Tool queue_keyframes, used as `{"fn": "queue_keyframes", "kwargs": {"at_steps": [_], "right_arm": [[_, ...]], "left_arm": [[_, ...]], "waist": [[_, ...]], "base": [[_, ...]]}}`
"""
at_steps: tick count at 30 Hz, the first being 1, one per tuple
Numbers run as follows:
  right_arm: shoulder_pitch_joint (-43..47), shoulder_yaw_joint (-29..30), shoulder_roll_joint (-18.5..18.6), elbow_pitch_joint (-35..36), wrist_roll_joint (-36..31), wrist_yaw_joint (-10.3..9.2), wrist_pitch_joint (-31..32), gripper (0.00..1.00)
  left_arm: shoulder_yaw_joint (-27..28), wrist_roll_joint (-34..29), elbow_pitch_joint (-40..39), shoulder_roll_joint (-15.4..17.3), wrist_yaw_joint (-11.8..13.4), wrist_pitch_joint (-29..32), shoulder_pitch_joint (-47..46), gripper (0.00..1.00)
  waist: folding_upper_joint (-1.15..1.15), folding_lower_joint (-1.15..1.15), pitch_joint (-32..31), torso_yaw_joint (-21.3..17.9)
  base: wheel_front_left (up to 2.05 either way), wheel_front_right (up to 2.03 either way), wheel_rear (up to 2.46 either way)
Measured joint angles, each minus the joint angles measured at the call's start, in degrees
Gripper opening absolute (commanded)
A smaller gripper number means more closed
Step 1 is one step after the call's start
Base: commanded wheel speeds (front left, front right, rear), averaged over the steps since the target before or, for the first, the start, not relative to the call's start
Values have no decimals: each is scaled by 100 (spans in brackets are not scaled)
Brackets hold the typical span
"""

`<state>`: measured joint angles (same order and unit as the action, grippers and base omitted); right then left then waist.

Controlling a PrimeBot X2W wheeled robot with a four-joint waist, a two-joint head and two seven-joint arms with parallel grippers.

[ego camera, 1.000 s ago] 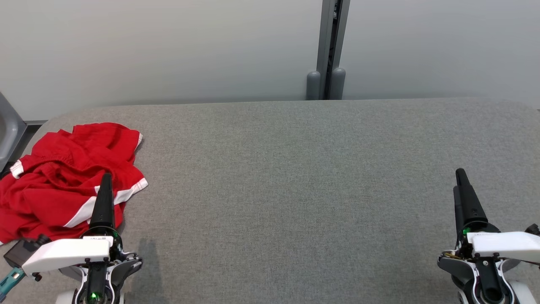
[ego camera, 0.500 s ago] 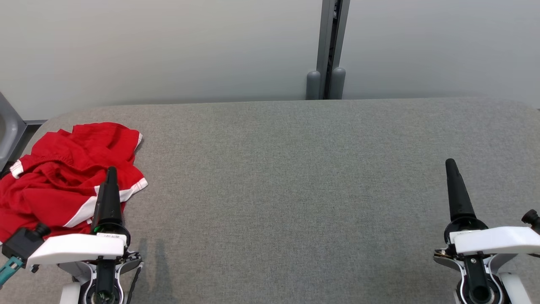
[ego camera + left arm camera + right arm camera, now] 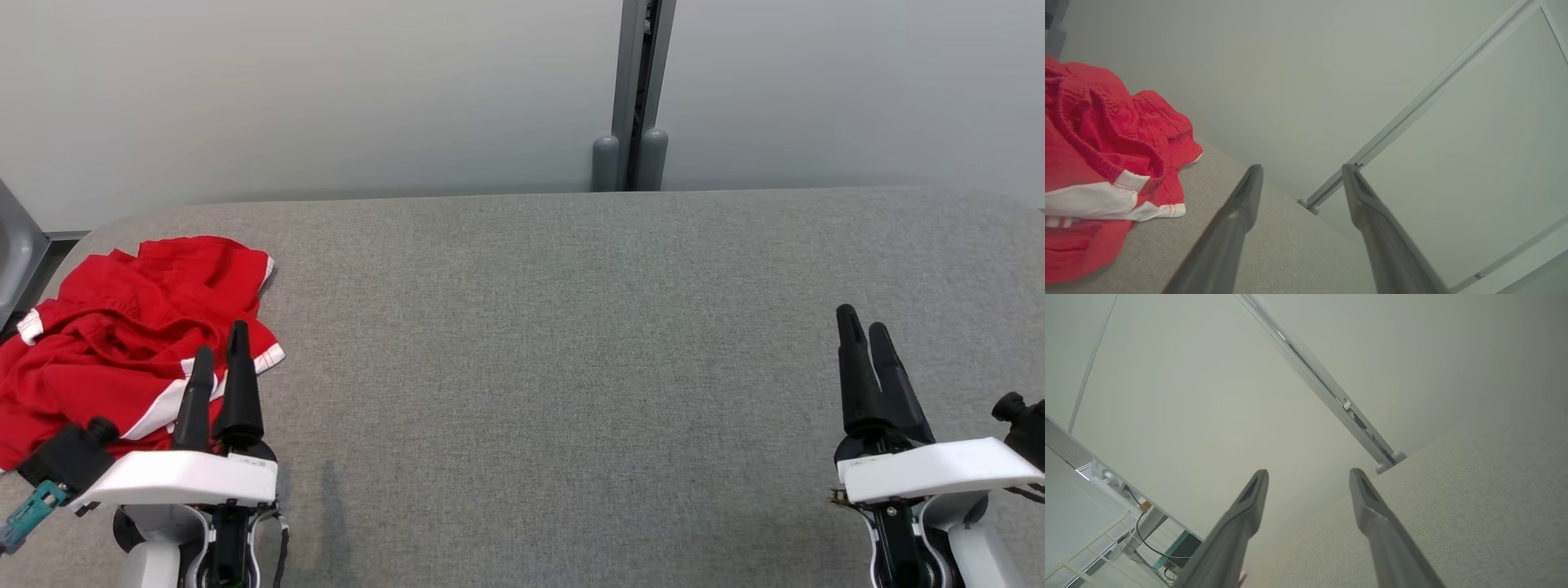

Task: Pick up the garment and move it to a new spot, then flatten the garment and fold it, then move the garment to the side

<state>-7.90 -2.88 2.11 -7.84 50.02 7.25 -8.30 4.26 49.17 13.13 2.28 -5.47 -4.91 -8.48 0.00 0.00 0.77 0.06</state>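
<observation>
While both arms sit closest to the camera, they come first. The left gripper (image 3: 220,338) is at the lower left of the head view. It has a smooth white shell and two long, dark, pointy fingers. The fingers are spread apart with nothing between them. The right gripper (image 3: 862,318) is at the lower right and looks the same. Its fingers are also spread and it holds nothing.

Just past the left gripper lies the garment (image 3: 106,343). It is soft, bright red cloth with white bands along the edges and a stretchy, bunched waistband (image 3: 1106,155). It sits in a lumpy, crumpled heap at the left end of the table (image 3: 571,327), near a rounded corner. In the head view the left fingers show in front of its near right edge. In the left wrist view the cloth lies off to one side of the fingers, not between them.

The table is wide and flat, with a rough grey woven cover. Behind it stands a smooth pale wall (image 3: 326,98). A thin grey metal strip (image 3: 641,82) runs up the wall, with two small round-topped pegs (image 3: 606,163) at its foot.
</observation>
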Motion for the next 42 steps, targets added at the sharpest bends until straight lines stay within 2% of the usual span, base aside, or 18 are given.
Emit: {"fn": "queue_keyframes", "kwargs": {"at_steps": [8, 14, 23, 29, 42], "right_arm": [[6, -79, 13, 12, -937, 0, -97, 100], [8, -78, 16, 8, -1648, 1, -179, 100], [23, -21, 22, 12, -2659, 3, -287, 100], [21, -34, 25, 20, -3016, 8, -342, 100], [21, -32, 33, 98, -3663, 8, -455, 100]], "left_arm": [[-166, -823, -10, 8, 119, -151, 47, 100], [-277, -1741, 20, 18, 255, -254, 104, 100], [-360, -2481, -12, 23, 342, -428, 120, 100], [-450, -2940, -14, 35, 425, -522, 137, 100], [-492, -3513, 18, 36, 504, -698, 227, 100]], "waist": [[0, 0, 0, -5], [0, 0, -7, -9], [0, 0, -15, -18], [0, 0, -13, -16], [0, 0, -31, 5]], "base": [[0, 0, 0], [0, 0, 0], [0, 0, 0], [0, 0, 0], [0, 0, 0]]}}
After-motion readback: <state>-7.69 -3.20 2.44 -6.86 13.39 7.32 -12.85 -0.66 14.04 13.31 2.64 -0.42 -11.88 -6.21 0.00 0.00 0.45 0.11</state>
